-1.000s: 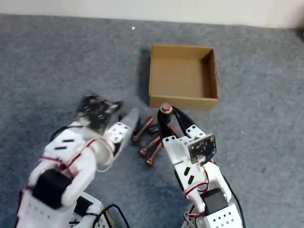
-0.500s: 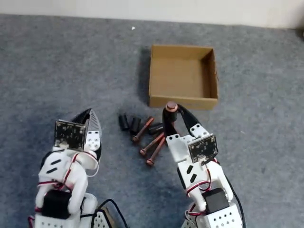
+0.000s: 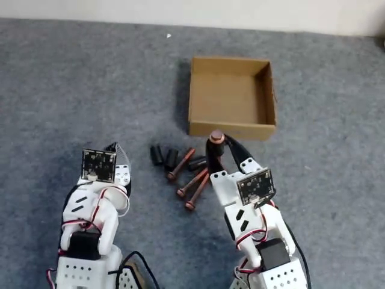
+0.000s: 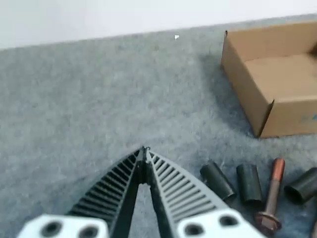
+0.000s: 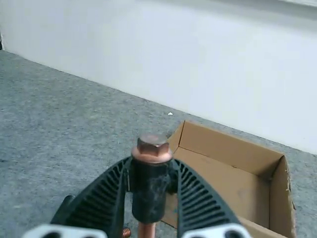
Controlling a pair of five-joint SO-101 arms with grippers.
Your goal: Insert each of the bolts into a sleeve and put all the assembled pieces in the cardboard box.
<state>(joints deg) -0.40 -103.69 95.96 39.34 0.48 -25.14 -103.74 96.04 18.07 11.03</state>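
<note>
A sleeved bolt (image 5: 150,191) is clamped upright in the right pincer (image 5: 151,171) beside the cardboard box (image 3: 231,129), seemingly ready for dropping in. The left pincer (image 4: 144,154) is pressed together, empty, toward the worktop's (image 3: 90,78) front edge.

Grey carpet (image 3: 72,78), white wall (image 3: 180,9) along its far edge

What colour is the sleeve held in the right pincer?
Black sleeve, clearest in the right wrist view.
</note>
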